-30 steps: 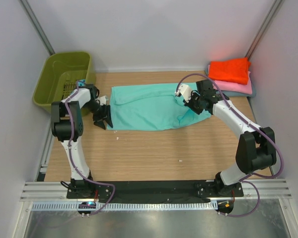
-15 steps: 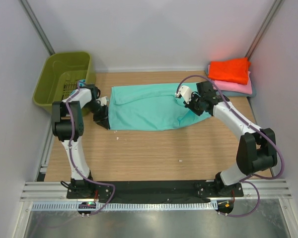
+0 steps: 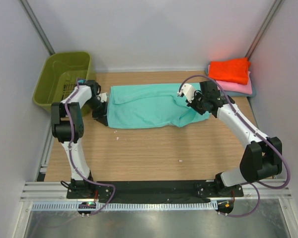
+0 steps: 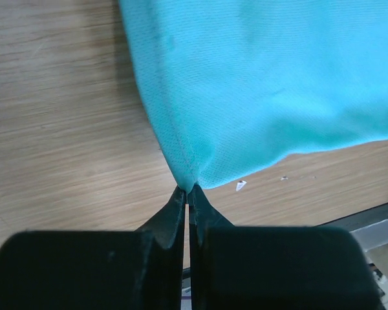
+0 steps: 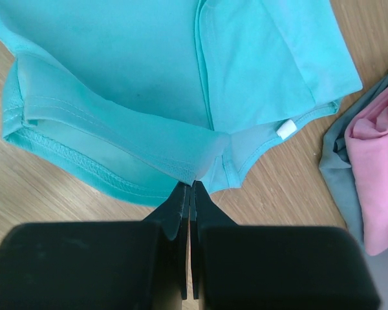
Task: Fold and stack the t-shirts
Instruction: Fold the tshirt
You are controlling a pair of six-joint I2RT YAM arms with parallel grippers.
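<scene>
Your teal shirt [image 3: 149,105] lies spread across the far middle of the table [image 3: 149,148], long side running left to right, with its right end rumpled and partly folded over itself. Your left claw [image 4: 188,188] sits at the shirt's near left corner, jaws pressed together and pinching the very tip of that corner; in the wrist view the cloth rises from the tips and hangs in a taut point just above the wood. Your right claw [image 5: 191,184] is at the shirt's right end, jaws likewise pressed together and pinching the edge of a folded-over hem, with a small white label [image 5: 286,130] showing just beside the fold. Far right, in the corner, you have a stack just beside the teal shirt: the orange shirt [image 3: 230,70] on top, the pink shirt [image 3: 238,87] under it, and the grey shirt [image 5: 339,165] at the bottom, its edge sticking out toward the teal one. The basket [image 3: 64,79] stands at the far left corner, just beyond your left arm, off the table's edge
</scene>
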